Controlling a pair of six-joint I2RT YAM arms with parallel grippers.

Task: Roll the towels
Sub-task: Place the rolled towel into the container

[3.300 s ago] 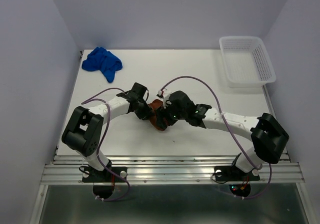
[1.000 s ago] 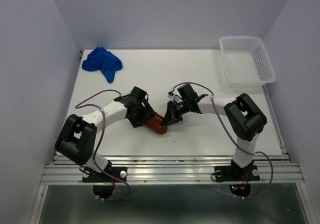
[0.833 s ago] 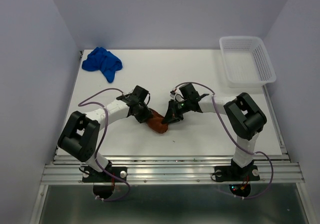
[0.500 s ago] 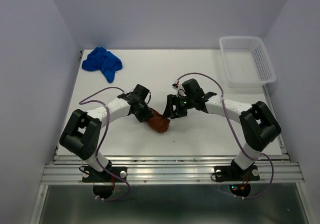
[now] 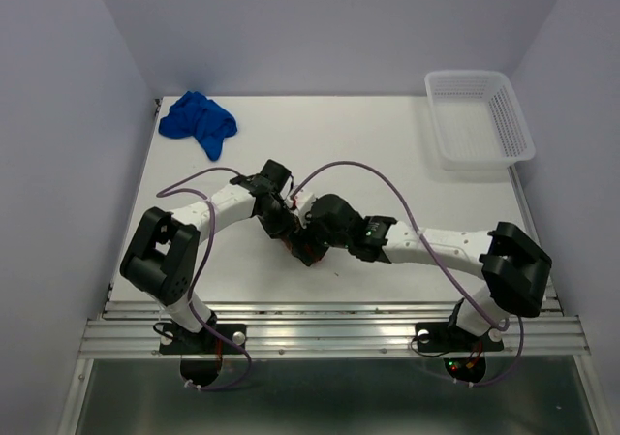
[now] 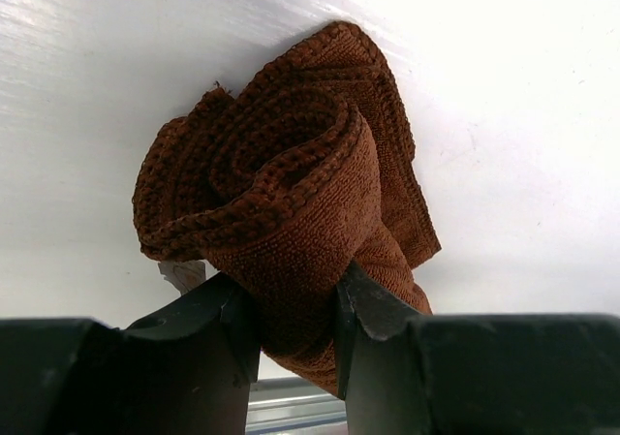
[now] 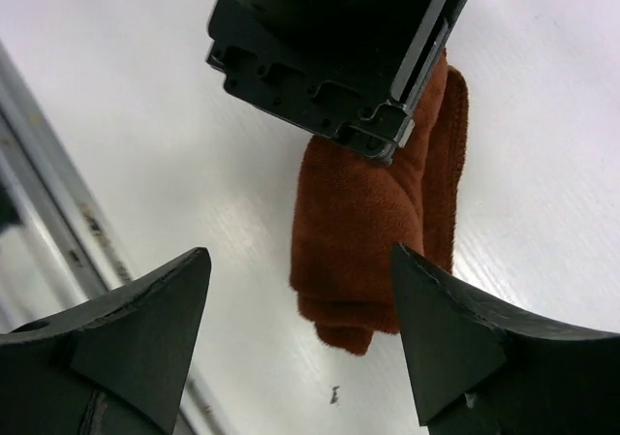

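Rust-brown towel: a loose roll (image 6: 291, 193) lying on the table (image 5: 387, 154), a little toward 6 o'clock from its middle, mostly hidden under the two wrists in the top view.
Left hand: its jaws (image 6: 295, 304) are drawn partway in and pinch the lower part of the roll, one finger pressed on each side; the spiral end of the roll faces the wrist camera.
Right hand: its jaws (image 7: 299, 251) stand wide apart and hold nothing; the roll lies beyond the fingertips at about 12 o'clock in its wrist view, touching neither finger, with the left hand's black body over its far end.
Blue towel: crumpled (image 5: 200, 122) in the table's 10 o'clock corner, well apart from both hands.
White mesh basket: sits (image 5: 513, 115) at the 2 o'clock corner.
Change over the last second: the left hand, then wide open beside the roll, has closed on it. The right hand, then already wide open beside the roll, has opened a little more, and its arm has swung to reach in from 4 o'clock. Blue towel and basket have not moved.
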